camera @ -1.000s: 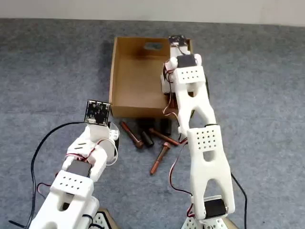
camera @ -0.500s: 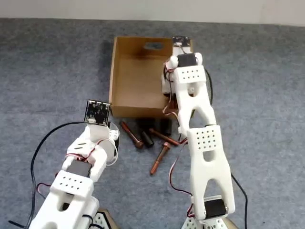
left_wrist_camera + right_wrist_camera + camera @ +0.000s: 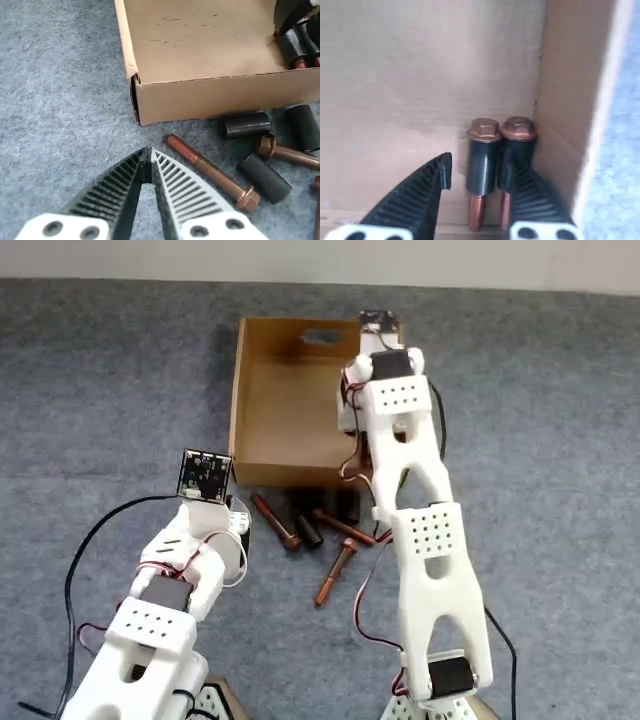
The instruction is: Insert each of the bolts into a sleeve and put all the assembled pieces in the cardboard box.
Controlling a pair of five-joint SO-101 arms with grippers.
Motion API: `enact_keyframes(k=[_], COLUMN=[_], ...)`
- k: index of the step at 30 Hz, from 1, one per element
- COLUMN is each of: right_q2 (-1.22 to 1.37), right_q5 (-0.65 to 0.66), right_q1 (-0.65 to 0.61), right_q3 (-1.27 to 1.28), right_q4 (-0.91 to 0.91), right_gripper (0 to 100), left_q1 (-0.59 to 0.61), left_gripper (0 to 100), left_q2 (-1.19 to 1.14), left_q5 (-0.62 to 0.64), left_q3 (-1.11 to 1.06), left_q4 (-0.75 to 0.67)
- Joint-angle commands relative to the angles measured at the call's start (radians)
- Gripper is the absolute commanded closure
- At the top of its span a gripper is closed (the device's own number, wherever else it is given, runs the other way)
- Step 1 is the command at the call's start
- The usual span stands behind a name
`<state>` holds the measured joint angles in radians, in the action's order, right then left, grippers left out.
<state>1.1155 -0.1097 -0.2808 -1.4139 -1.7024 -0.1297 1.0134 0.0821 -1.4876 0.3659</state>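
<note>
The right claw (image 3: 482,172) hangs open inside the box (image 3: 570,100), gripping nothing. Its jaws straddle one of two assembled pieces (image 3: 482,150) lying side by side in the corner against the side wall; the second piece may be touching the claw, though I cannot be sure. Lifting out carelessly could snag a sleeve and pull its bolt loose, and that wall leaves little room. The left claw (image 3: 150,160), shut and empty, hovers off the box's near corner, beside loose bolts (image 3: 212,172) and sleeves (image 3: 246,125) along the near wall.

Left gripper (image 3: 149,156) jaws together; right gripper (image 3: 480,172) jaws apart, arm outstretched
</note>
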Motion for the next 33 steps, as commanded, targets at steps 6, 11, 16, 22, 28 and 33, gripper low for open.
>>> enact_keyframes(k=[6,11,16,22,28,33], right_q2=[-0.156,-0.268,-0.516,-0.974,-1.346,-1.508], right_q5=[-0.005,-0.008,-0.008,-0.006,0.032,0.176], right_q1=[0.013,0.004,-0.042,-0.154,-0.257,-0.305], right_q3=[-0.269,-0.268,-0.048,0.657,1.313,1.816], right_q4=[-0.062,-0.067,-0.067,-0.056,0.154,0.467], right_gripper=[84.7,84.7,84.7,84.7,84.7,84.7], left_q1=[-0.007,-0.007,-0.005,0.022,0.042,0.065], left_gripper=[99,99,99,99,99,99], left_q2=[0.019,0.019,0.019,0.019,0.019,0.019], left_q5=[-0.005,-0.005,-0.005,-0.005,-0.003,-0.003], left_q3=[0.004,0.005,0.008,0.008,0.008,0.013], left_q4=[-0.021,-0.028,-0.028,-0.025,-0.023,-0.023])
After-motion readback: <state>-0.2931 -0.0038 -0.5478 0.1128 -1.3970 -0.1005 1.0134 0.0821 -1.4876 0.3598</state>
